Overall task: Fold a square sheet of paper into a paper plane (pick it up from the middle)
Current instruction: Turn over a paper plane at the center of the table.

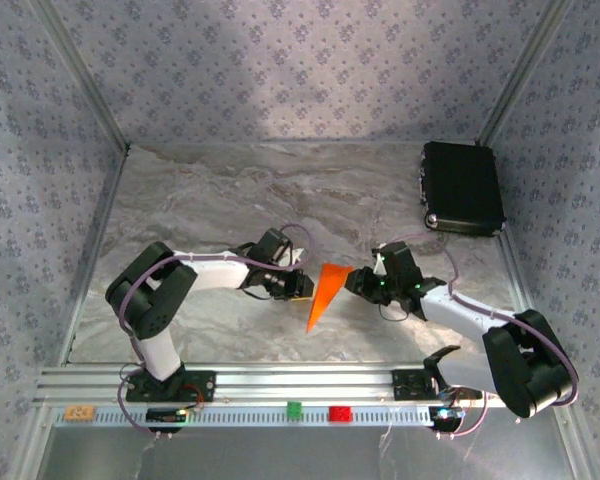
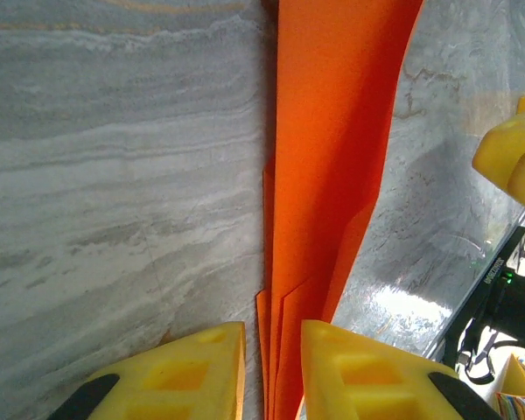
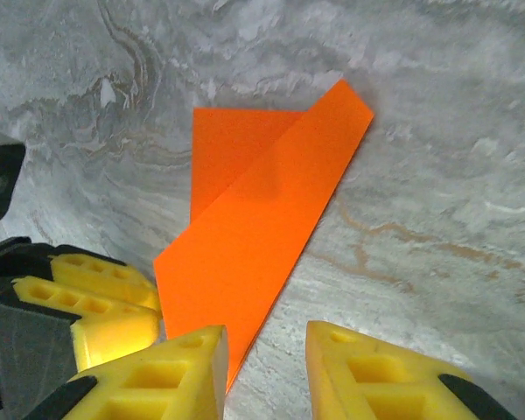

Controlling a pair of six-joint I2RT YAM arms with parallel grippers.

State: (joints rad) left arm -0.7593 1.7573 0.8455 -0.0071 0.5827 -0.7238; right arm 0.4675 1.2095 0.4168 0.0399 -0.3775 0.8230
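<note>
Seen from above, the paper plane [image 1: 325, 290] rests on the marbled worktop [image 1: 230, 190] between the left tool [image 1: 302, 285] and the right tool [image 1: 358, 280]. At the left wrist, that tool [image 2: 273, 337] stands parted, the dart's [image 2: 332, 175] pointed nose loose in the gap. At the right wrist, the tool [image 3: 267, 346] gapes over the paper's narrow end; folding looks done, letting go is in hand, and both arms should next back off without dragging it.
</note>
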